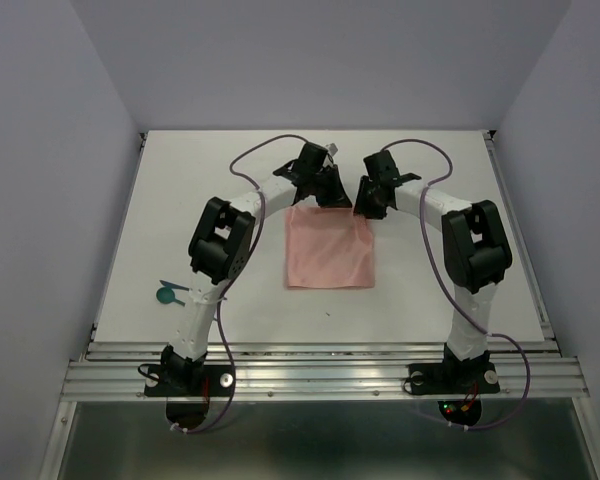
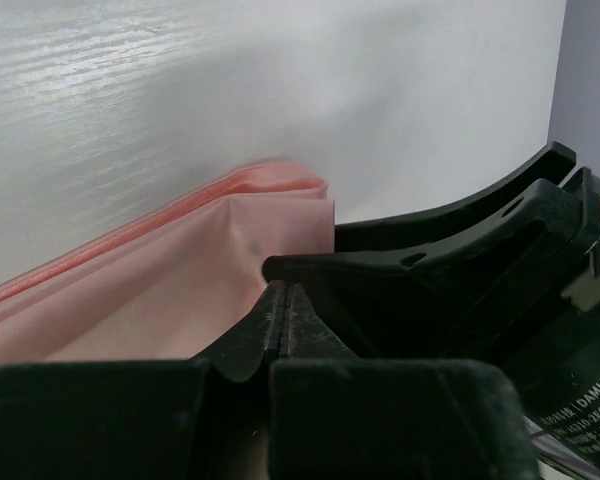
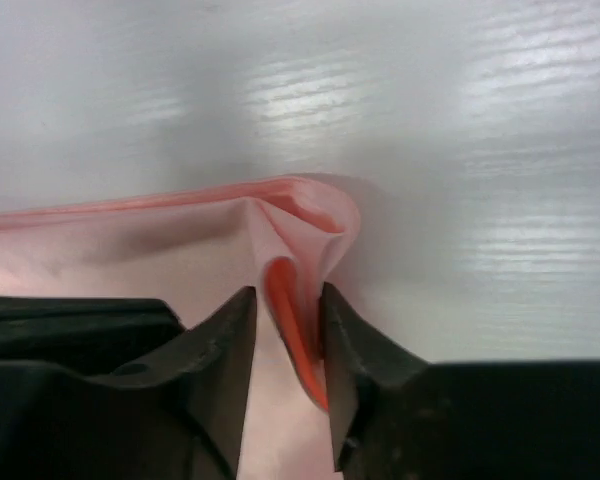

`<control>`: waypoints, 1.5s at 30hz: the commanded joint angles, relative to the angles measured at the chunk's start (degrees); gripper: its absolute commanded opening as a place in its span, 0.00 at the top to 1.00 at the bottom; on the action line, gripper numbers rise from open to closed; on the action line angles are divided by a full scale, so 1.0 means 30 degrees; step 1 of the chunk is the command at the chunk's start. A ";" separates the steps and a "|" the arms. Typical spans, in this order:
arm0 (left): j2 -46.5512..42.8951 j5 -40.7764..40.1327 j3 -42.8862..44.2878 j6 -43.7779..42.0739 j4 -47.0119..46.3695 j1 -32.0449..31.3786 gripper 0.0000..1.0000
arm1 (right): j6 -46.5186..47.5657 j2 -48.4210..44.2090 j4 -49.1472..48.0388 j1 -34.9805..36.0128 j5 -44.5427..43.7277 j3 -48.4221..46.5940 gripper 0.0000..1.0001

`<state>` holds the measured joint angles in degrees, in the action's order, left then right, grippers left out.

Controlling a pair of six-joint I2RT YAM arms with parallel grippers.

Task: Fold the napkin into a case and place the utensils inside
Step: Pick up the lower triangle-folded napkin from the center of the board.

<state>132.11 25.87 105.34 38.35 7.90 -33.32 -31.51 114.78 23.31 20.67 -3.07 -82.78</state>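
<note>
The utensils point(image 1: 167, 293) lie aside at the surface's point(image 1: 430, 290) left. The left gripper point(image 2: 283, 300) is clenched on the central napkin's point(image 1: 328, 252) far edge, likely steadying the fold; the right gripper point(image 3: 286, 295) is released, jaws parted around the puckered far-right corner

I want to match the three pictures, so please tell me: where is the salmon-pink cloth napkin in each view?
Top external: the salmon-pink cloth napkin lies flat at the centre of the white table.
Left wrist: it fills the lower left, reaching the left gripper's tip.
Right wrist: it crosses the middle left, with one raised fold inside the right gripper.
Shared landmark: the napkin's far hem.
</note>
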 commanded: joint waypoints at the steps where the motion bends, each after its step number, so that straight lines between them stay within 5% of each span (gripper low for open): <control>1: -0.1148 0.0254 -0.0542 -0.0508 -0.0114 0.0033 1.00 | 0.1388 -0.0903 0.0696 -0.0148 -0.1785 -0.0122 0.41; 9: -0.1411 -0.0945 -0.0572 -0.0770 0.0353 -0.0026 1.00 | 0.2152 -0.2048 0.0784 -0.0795 -0.2551 0.0786 0.42; 20: -0.2028 -0.2148 -0.1218 -0.1357 0.0969 -0.0202 1.00 | 0.1217 -0.5387 -0.1499 -0.0795 0.0848 0.6028 0.40; 27: -0.1119 -0.1943 -0.0192 -0.1240 0.1351 -0.0494 1.00 | 0.0483 -0.5625 -0.3052 -0.0795 0.2047 0.7994 0.47; 39: -0.0005 -0.1737 0.0365 -0.1239 0.1644 -0.0582 1.00 | -0.0250 -0.4745 -0.4811 -0.0795 0.1990 0.7702 0.73; 45: 0.0434 -0.1650 0.0541 -0.1357 0.1731 -0.0582 1.00 | -0.0279 -0.5330 -0.4665 -0.0795 0.2137 0.7906 0.93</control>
<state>133.27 20.51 104.31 35.44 12.53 -34.89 -31.92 100.77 11.68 18.24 3.01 -58.06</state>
